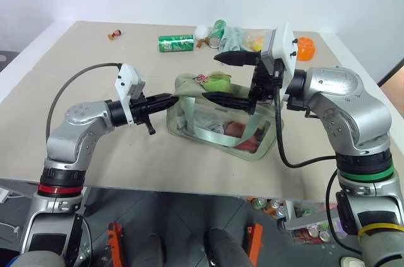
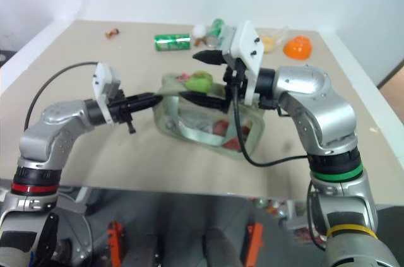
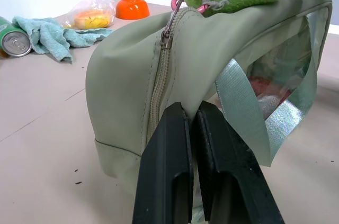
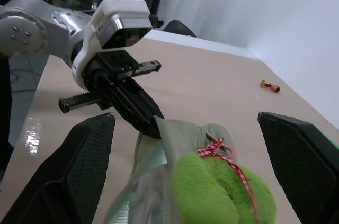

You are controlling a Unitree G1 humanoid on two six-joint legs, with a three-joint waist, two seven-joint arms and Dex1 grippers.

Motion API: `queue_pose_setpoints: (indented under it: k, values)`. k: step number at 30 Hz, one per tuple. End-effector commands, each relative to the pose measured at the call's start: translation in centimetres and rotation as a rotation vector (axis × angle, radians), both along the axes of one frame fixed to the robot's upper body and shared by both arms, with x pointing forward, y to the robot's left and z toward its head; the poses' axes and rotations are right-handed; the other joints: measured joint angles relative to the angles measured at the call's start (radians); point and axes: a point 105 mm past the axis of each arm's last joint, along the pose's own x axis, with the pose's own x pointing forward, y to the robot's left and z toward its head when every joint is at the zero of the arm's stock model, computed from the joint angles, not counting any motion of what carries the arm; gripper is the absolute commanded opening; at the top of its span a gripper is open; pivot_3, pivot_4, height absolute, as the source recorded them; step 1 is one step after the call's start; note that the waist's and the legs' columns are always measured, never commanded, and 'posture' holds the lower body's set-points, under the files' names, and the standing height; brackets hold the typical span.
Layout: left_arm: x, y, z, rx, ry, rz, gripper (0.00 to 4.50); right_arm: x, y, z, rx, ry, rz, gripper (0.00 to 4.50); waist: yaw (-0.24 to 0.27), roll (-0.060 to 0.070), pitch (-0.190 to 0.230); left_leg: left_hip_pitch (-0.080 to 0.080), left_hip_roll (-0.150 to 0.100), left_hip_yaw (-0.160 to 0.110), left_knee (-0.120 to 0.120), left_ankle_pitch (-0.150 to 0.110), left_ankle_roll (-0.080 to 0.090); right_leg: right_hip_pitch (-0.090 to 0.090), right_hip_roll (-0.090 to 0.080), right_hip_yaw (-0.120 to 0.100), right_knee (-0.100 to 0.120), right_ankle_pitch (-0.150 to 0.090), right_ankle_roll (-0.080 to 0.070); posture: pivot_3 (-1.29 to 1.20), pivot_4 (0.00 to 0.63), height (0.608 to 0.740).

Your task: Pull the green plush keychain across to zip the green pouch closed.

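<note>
Beige bench (image 1: 95, 65) carries the green pouch (image 1: 189, 112); the left gripper (image 1: 170, 98) is pinched on its end fabric. Spread wide, the right gripper (image 1: 221, 77) straddles the green plush keychain (image 1: 218, 79) lying between its fingers atop the pouch.

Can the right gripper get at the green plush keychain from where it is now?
Probably yes. The right gripper is open, with one finger either side of the green plush keychain, which sits uncovered on top of the green pouch. The left gripper pinches the pouch's end, off to one side.
</note>
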Motion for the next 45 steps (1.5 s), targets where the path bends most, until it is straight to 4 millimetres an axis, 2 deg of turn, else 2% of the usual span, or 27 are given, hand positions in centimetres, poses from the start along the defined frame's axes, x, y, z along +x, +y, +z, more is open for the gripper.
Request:
queue_pose_setpoints:
  k: [1,4,7,9,13,15,21,24,26,31,34,36,39,45]
  values:
    - [-0.4,-0.2,0.3,0.004,-0.015,-0.009,0.0,0.4,-0.3,0.4,-0.002,-0.036,-0.007,4.48,0.0,0.0,0.0,0.0,0.0,-0.001,0.0,0.0,0.0,0.0,0.001,-0.001,0.0,0.0,0.0,0.0,0.15,0.74]
    - [-0.4,-0.2,0.3,0.003,-0.016,-0.006,0.0,1.1,-0.9,-0.7,-0.032,-0.011,-0.033,3.69,0.0,0.0,0.0,0.0,0.001,-0.002,0.001,0.0,0.0,0.0,0.001,-0.002,0.0,0.0,-0.001,0.0,0.15,0.74]
    - [-0.3,-0.1,0.3,0.0,-0.016,0.0,0.0,1.2,-1.0,-1.5,-0.067,-0.006,-0.029,2.67,-0.001,0.0,0.0,0.001,0.001,-0.002,0.001,0.001,0.001,0.001,0.002,-0.003,0.0,0.001,-0.001,0.0,0.15,0.74]
    - [-0.3,-0.1,0.3,0.0,-0.017,0.001,0.0,1.2,-1.0,-1.8,-0.079,-0.008,-0.023,2.07,-0.001,0.0,0.0,0.001,0.001,-0.002,0.001,0.001,0.001,0.0,0.002,-0.003,0.001,0.001,-0.001,0.0,0.15,0.74]
    - [-0.2,-0.1,0.3,-0.001,-0.018,0.004,0.0,1.1,-0.6,-2.3,-0.102,-0.013,-0.01,0.55,-0.001,0.0,0.0,0.0,0.001,-0.003,0.001,0.001,0.001,0.001,0.002,-0.003,0.001,0.001,-0.001,0.0,0.15,0.74]
    - [-0.2,-0.2,0.3,-0.001,-0.019,0.004,0.0,1.2,-0.6,-2.3,-0.102,-0.018,-0.01,0.01,-0.001,0.0,0.0,0.0,0.001,-0.003,0.001,0.001,0.001,0.001,0.002,-0.003,0.001,0.001,-0.001,0.0,0.15,0.74]
    - [-0.1,-0.1,0.1,0.005,-0.015,0.01,0.0,1.3,-0.9,-1.2,-0.05,-0.031,-0.017,0.01,-0.002,0.0,0.0,0.0,0.001,-0.003,0.001,0.001,0.001,0.001,0.002,-0.003,0.001,0.001,-0.002,0.0,0.15,0.74]
    - [0.0,0.0,0.0,0.002,-0.012,0.02,0.0,1.5,-1.7,-0.5,-0.025,-0.043,-0.052,0.01,-0.002,0.0,0.0,0.0,0.001,-0.003,0.001,0.001,0.001,0.001,0.002,-0.004,0.001,0.001,-0.002,0.0,0.15,0.74]
    - [0.1,0.2,-0.1,0.004,-0.01,0.03,0.0,2.1,-3.3,0.4,0.019,-0.057,-0.121,0.01,-0.001,0.0,0.0,0.0,0.001,-0.003,0.001,0.001,0.001,0.001,0.002,-0.004,0.001,0.001,-0.002,0.0,0.15,0.74]
    - [0.1,0.6,-0.1,0.007,-0.01,0.043,0.0,3.3,-9.4,1.9,0.062,-0.115,-0.357,0.01,0.006,0.0,0.0,0.0,0.0,-0.003,0.001,0.001,0.001,0.001,0.001,-0.004,0.0,0.001,-0.002,0.0,0.15,0.74]
    - [0.2,0.8,-0.1,0.012,-0.012,0.053,0.0,3.3,-12.7,1.9,0.053,-0.147,-0.48,0.01,0.014,0.0,0.0,0.0,0.001,-0.003,0.001,0.001,0.001,0.001,0.001,-0.004,0.0,0.001,-0.002,0.0,0.15,0.74]
    - [0.3,0.9,-0.1,0.016,-0.012,0.06,0.0,2.9,-14.1,1.8,0.053,-0.157,-0.533,0.01,0.019,0.0,0.0,0.0,0.0,-0.003,0.001,0.001,0.001,0.001,0.001,-0.004,0.0,0.001,-0.001,0.0,0.15,0.74]
    - [0.5,0.9,-0.1,0.018,-0.012,0.062,0.0,2.2,-14.0,1.7,0.077,-0.163,-0.532,0.01,0.021,0.0,0.0,0.0,0.0,-0.004,0.001,0.001,0.001,0.002,0.001,-0.004,0.0,0.0,0.0,0.0,0.15,0.74]
    - [1.0,0.2,-0.2,0.022,-0.012,0.045,0.0,1.0,-10.4,1.9,0.093,-0.177,-0.403,0.01,0.021,0.0,0.0,0.001,0.0,-0.004,0.002,0.002,0.001,0.002,0.001,-0.004,0.0,0.001,-0.001,0.0,0.15,0.74]
